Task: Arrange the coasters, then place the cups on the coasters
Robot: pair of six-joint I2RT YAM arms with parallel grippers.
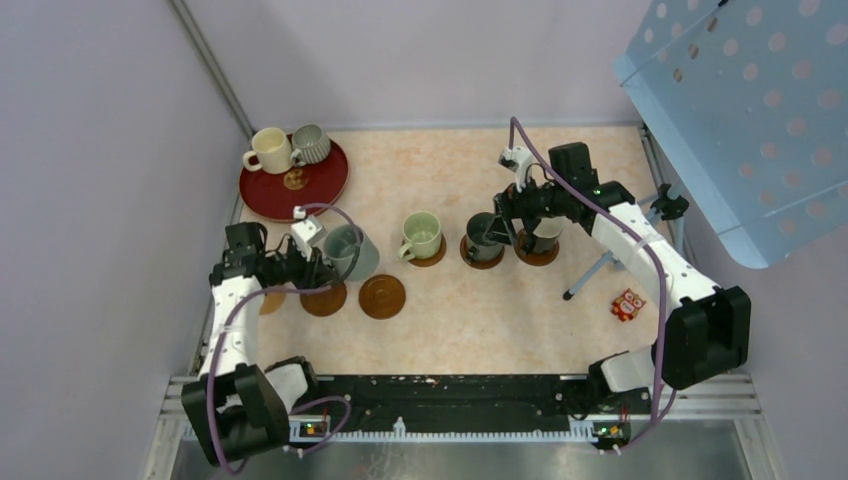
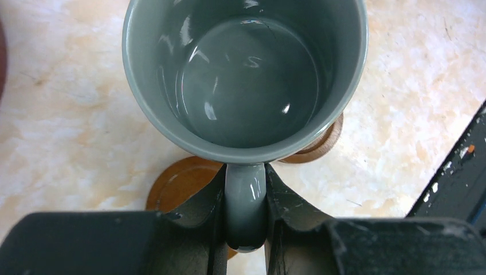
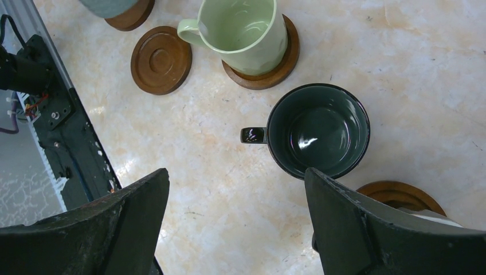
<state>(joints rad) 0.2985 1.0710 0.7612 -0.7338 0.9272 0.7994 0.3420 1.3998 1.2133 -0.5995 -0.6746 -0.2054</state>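
Marbled tabletop [image 1: 470, 320] and grey walls filled the overhead view. At the far left, a dark red tray [image 1: 318, 190] carried a cream cup [image 1: 268, 150] and a ribbed grey cup [image 1: 311, 144]. My left pincer [image 1: 322, 262] gripped a grey-green cup [image 1: 350, 250] by its handle, near a bare coaster [image 1: 323, 299] and a second bare coaster [image 1: 382, 296]. Further right, a pale green cup [image 1: 421, 236], a dark green cup [image 1: 484, 238] and a pale cup [image 1: 547, 236] each stood on a coaster, with my right pincer [image 1: 515, 212] over the last two. From my left wrist, the fingers [image 2: 212, 200] were narrowed tight on the grey-green cup's [image 2: 246, 80] handle; brown coaster edges [image 2: 183, 180] showed under its rim, though I could not tell whether it touched them. From my right wrist, the right pincer [image 3: 236, 189] was spread wide and held nothing. The dark green cup [image 3: 318, 130] lay beyond its tips, and the pale green cup [image 3: 246, 31] sat on its coaster [image 3: 275, 71] beside the second bare coaster [image 3: 160, 59].
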